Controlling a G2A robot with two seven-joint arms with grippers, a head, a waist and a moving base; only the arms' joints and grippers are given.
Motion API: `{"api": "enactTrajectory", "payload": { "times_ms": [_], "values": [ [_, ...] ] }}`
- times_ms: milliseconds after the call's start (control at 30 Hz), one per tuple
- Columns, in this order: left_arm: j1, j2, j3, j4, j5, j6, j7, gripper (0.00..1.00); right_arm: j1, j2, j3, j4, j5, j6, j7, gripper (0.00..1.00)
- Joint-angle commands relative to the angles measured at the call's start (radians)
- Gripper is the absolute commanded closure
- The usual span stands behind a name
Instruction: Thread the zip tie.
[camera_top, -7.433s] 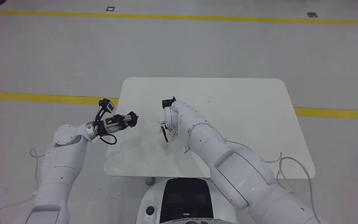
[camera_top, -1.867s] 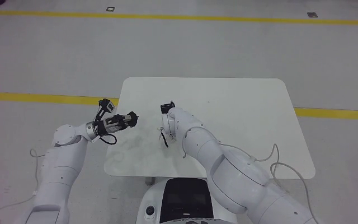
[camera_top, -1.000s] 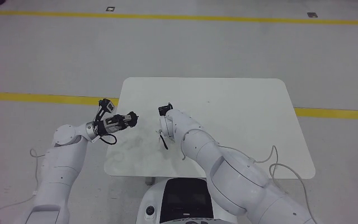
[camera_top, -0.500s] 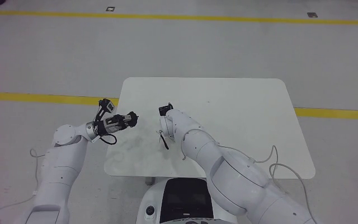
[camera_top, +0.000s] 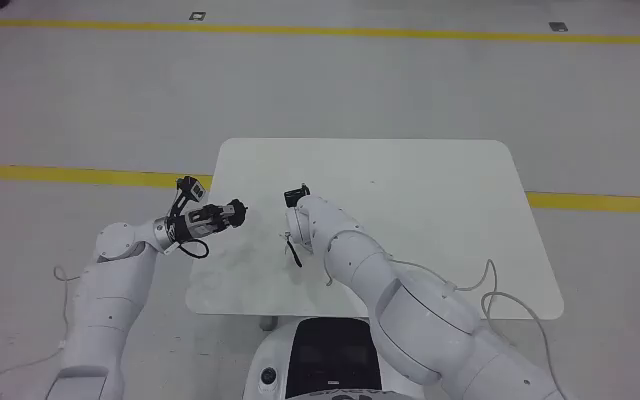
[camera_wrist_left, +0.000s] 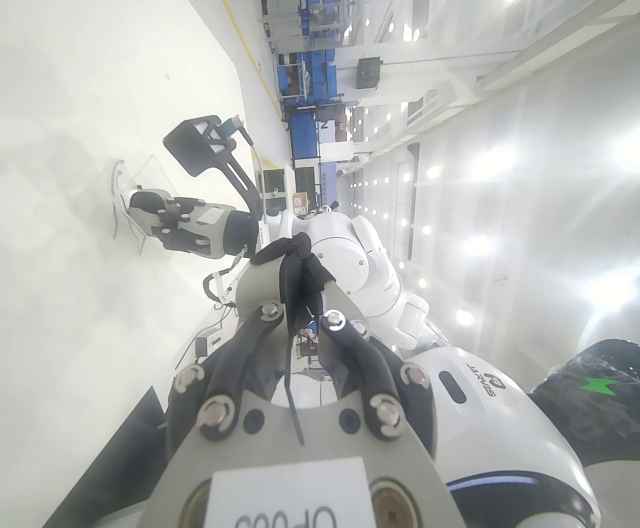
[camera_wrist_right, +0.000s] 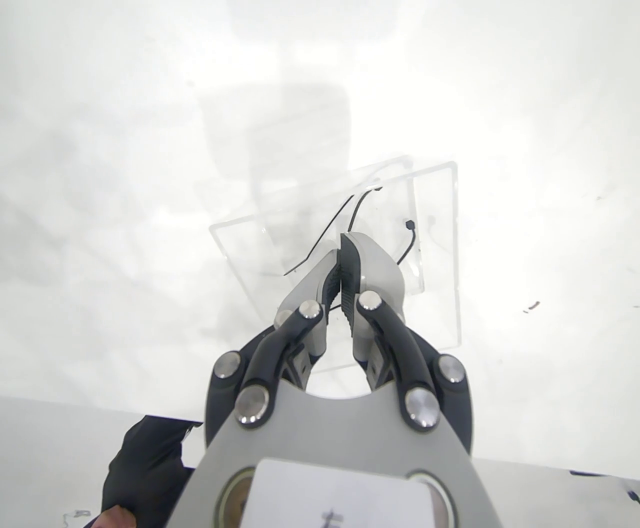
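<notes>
A thin black zip tie (camera_wrist_right: 330, 227) lies across a small clear plastic stand (camera_wrist_right: 440, 250) on the white table (camera_top: 420, 200). My right gripper (camera_wrist_right: 342, 242) points down at the stand and is shut on the tie's strap. A second black strap with a small head (camera_wrist_right: 410, 225) curves beside the fingers. In the top view the right gripper (camera_top: 289, 238) sits left of the table's middle, with the tie (camera_top: 291, 250) under it. My left gripper (camera_wrist_left: 300, 255) hangs apart at the table's left edge (camera_top: 238, 211), shut on a black bundle (camera_wrist_left: 292, 247) with a thin strap trailing back between the fingers.
The stand (camera_wrist_left: 150, 170) and the right gripper (camera_wrist_left: 150, 210) are a short way from the left gripper. The white table stretches bare to the right and far side. Its left edge is close to the left gripper.
The right gripper has shifted slightly left over the stand since the oldest frame. The left arm has not moved.
</notes>
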Motion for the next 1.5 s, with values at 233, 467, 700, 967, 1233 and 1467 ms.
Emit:
{"api": "enactTrajectory", "payload": {
  "times_ms": [233, 467, 700, 967, 1233, 1467],
  "values": [
    [0.0, 0.0, 0.0, 0.0, 0.0, 0.0, 0.0, 1.0, 0.003, 0.0, 0.002, 0.003, 0.01, 0.0, -0.008, 0.86],
    [0.0, 0.0, 0.0, 0.0, 0.0, 0.0, 0.0, 1.0, 0.004, 0.0, 0.002, 0.003, 0.011, 0.0, -0.017, 0.82],
    [0.0, 0.0, 0.0, 0.0, 0.0, 0.0, 0.0, 1.0, -0.001, 0.0, 0.0, -0.003, 0.009, 0.0, -0.019, 0.83],
    [0.0, 0.0, 0.0, 0.0, 0.0, 0.0, 0.0, 1.0, -0.007, 0.0, -0.004, -0.005, 0.001, 0.0, -0.011, 0.83],
    [0.0, 0.0, 0.0, 0.0, 0.0, 0.0, 0.0, 1.0, -0.008, 0.0, -0.005, -0.004, -0.005, 0.0, -0.007, 0.84],
    [0.0, 0.0, 0.0, 0.0, 0.0, 0.0, 0.0, 1.0, -0.008, 0.0, -0.005, -0.005, -0.01, 0.0, -0.003, 1.0]
  ]
}}
